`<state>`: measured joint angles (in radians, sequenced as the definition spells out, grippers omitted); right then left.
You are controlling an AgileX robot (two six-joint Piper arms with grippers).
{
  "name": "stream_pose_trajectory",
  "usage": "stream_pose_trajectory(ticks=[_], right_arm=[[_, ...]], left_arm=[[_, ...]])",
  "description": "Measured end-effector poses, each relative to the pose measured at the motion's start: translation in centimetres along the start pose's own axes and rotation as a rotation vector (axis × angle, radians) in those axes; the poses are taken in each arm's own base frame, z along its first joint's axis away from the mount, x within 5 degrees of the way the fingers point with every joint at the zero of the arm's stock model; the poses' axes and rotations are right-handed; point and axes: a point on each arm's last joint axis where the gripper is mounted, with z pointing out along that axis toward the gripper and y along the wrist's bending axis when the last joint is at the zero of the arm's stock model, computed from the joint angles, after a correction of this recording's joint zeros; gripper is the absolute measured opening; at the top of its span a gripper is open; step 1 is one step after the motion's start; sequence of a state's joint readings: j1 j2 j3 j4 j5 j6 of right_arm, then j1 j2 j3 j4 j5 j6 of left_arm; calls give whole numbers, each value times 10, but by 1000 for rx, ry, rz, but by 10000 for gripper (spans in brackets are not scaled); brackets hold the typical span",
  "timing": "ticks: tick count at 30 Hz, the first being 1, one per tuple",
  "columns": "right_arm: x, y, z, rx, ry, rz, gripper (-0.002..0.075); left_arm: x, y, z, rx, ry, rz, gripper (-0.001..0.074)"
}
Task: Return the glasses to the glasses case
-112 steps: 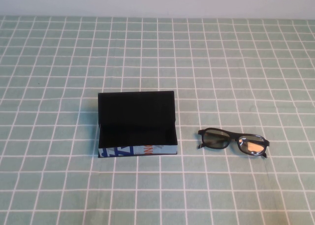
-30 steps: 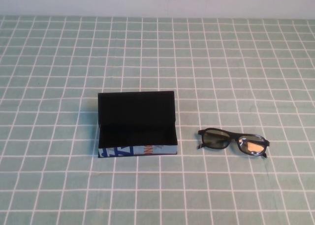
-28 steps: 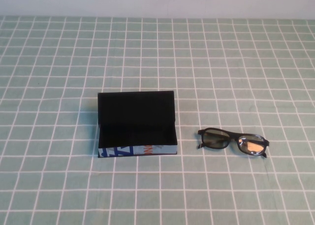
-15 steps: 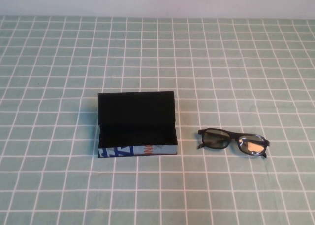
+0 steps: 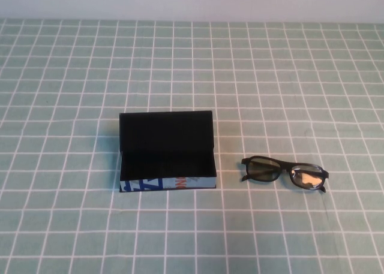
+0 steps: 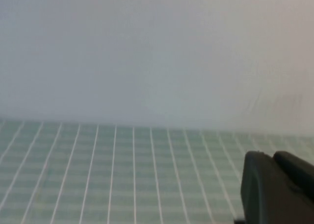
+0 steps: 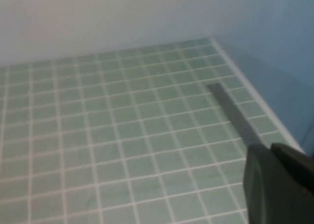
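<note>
The green checked cloth holds one open glasses case, one glasses (both grippers unseen).

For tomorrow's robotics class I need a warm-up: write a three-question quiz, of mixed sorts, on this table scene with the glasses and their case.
1. True or false: the glasses case stands open.
2. The glasses lie: A) inside the case, B) on the cloth to the case's right, apart from it, C) on the lid.
3. Which gripper shows in the high view?

Key: 1 true. 2 B. 3 Neither; the left gripper and right gripper show only as a dark part at the edge of their own wrist views, over the checked cloth.
</note>
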<state>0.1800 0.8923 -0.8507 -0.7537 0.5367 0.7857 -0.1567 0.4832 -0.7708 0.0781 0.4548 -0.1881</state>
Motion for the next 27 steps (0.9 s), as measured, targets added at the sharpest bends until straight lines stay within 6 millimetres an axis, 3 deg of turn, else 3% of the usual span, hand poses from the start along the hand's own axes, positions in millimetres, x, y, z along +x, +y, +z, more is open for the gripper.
stream_pose_trajectory(ticks=[4, 7, 10, 13, 18, 22, 25, 27], right_arm=[[19, 35, 24, -134, 148, -142, -11], [34, 57, 40, -208, 363, -289, -11], [41, 77, 55, -310, 622, -414, -11], [39, 99, 73, -446, 768, -535, -11], [35, 129, 101, -722, 767, -800, -11], [47, 141, 123, -793, 761, -909, 2], [57, 145, 137, -817, 782, -949, 85], [66, 147, 145, -825, 808, -961, 196]], left_arm=[[20, 3, 13, -41, 238, 7, 2], [33, 4, 23, -52, 391, 44, 2], [40, 4, 31, -48, 474, 81, 2], [43, 3, 35, -31, 501, 89, 1], [44, -1, 38, 14, 508, 94, 1], [44, -2, 38, 31, 508, 103, 1], [44, -2, 38, 34, 510, 106, 2], [44, -2, 38, 35, 512, 105, 2]])
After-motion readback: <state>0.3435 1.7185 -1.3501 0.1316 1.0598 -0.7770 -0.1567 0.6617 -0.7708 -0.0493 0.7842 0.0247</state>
